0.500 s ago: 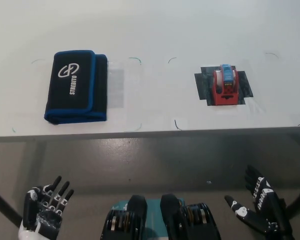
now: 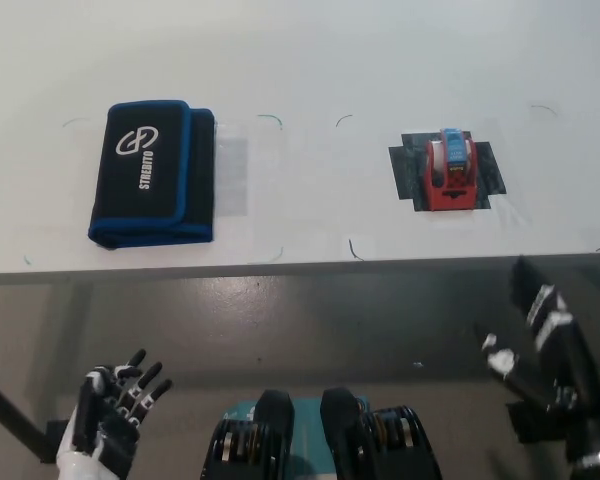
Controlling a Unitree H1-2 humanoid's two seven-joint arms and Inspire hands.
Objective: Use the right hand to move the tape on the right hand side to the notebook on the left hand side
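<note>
A red tape dispenser with a white roll stands on a dark patch on the right of the white table. On the left of the table lies a black notebook case with blue edging and a white logo. My black right hand is below the table's front edge at the lower right, fingers spread and holding nothing, well short of the tape. My white left hand rests open at the lower left, under the table edge.
The table's front edge runs across the middle of the picture, with grey floor below it. A clear plastic sheet lies beside the notebook case. Thin pen marks outline spots on the table.
My right hand has risen and moved up toward the table's front edge. My left hand has shifted slightly right.
</note>
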